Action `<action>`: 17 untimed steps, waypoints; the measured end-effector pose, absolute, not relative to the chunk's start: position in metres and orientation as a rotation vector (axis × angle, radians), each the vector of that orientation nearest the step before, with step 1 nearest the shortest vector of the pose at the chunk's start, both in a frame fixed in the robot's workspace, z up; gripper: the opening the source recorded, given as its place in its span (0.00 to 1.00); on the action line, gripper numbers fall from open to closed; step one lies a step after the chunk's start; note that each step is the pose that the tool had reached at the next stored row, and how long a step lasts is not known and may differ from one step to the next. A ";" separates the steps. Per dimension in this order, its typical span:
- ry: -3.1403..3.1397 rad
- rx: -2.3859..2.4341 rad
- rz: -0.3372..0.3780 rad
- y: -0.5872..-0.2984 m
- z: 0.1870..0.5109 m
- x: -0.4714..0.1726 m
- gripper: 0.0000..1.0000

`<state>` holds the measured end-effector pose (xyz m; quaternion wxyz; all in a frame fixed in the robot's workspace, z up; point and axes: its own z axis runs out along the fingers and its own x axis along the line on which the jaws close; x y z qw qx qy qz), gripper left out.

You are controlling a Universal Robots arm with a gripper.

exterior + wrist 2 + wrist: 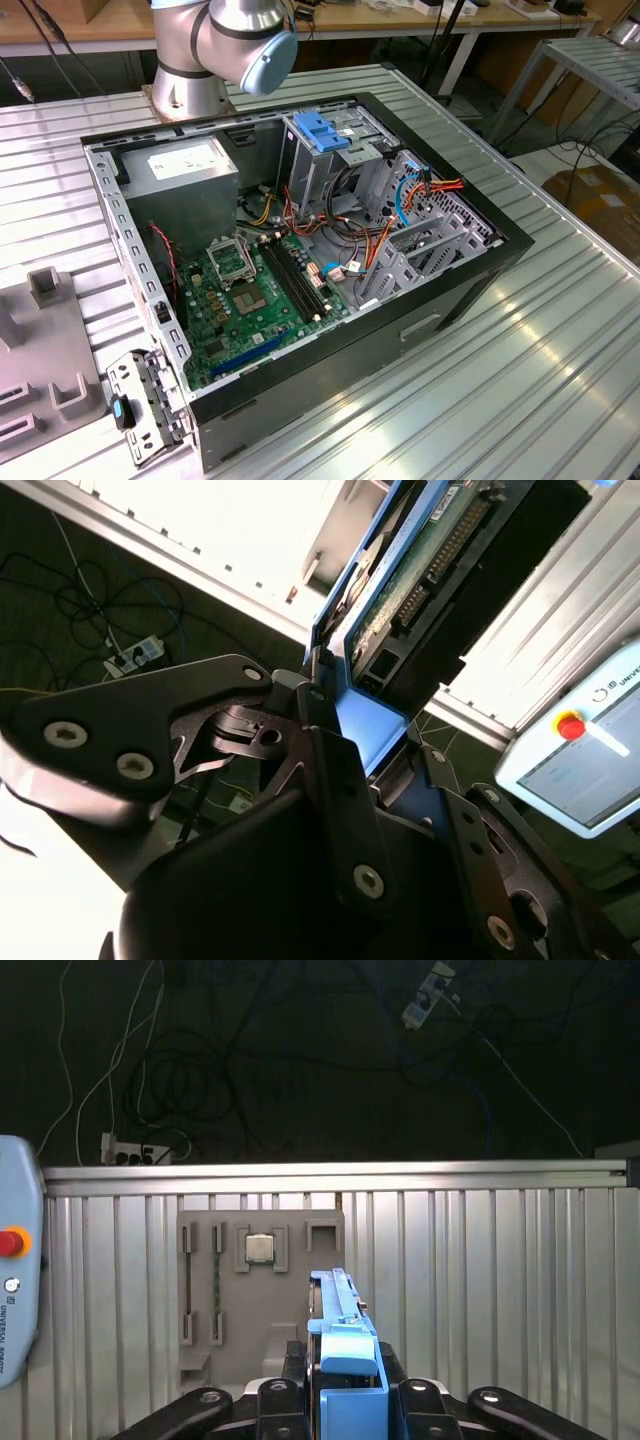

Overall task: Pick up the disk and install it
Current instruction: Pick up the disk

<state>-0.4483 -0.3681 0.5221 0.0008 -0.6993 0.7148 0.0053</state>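
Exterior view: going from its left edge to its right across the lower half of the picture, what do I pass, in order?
Grey fixture plate → loose metal bracket with a blue tab → green motherboard inside the open computer case → grey metal bay frame with orange cables → bare ribbed table.

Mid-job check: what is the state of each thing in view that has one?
disk: clamped in the gripper, not yet in the case.
gripper: shut on the disk.
computer case: lying flat, side open, insides exposed.
processor: seated in the grey holder.
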 end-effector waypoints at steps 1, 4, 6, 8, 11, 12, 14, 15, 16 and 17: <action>2.245 -2.196 0.017 -0.368 0.522 -0.448 0.37; 2.245 -2.196 0.017 -0.368 0.522 -0.447 0.37; 2.245 -2.196 0.017 -0.368 0.522 -0.446 0.37; 2.244 -2.196 0.017 -0.368 0.522 -0.444 0.37; 2.245 -2.196 0.017 -0.368 0.522 -0.443 0.37; 2.245 -2.196 0.017 -0.368 0.522 -0.442 0.37; 2.244 -2.196 0.017 -0.368 0.522 -0.441 0.37; 2.245 -2.196 0.017 -0.368 0.522 -0.440 0.37; 2.245 -2.196 0.017 -0.369 0.522 -0.439 0.37; 2.245 -2.196 0.017 -0.369 0.522 -0.439 0.37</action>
